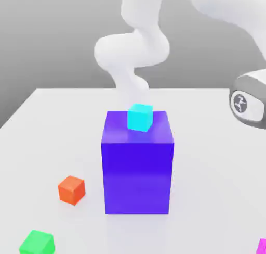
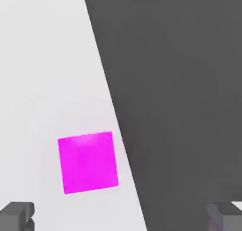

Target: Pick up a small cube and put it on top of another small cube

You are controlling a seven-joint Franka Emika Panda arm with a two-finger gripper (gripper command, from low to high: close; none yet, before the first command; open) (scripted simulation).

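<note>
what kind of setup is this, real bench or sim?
Looks like a simulated tabletop test scene: a plain white table against a flat grey backdrop, with flat-coloured blocks, a big blue-purple block carrying a cyan cube, plus orange, green and magenta cubes.

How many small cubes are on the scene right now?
4: cyan cube atop the big blue block; orange cube and green cube on the exterior view's left; magenta cube near the table edge. Others may be hidden.

Cyan cube (image 1: 140,117) atop big blue block (image 1: 137,164)
</note>
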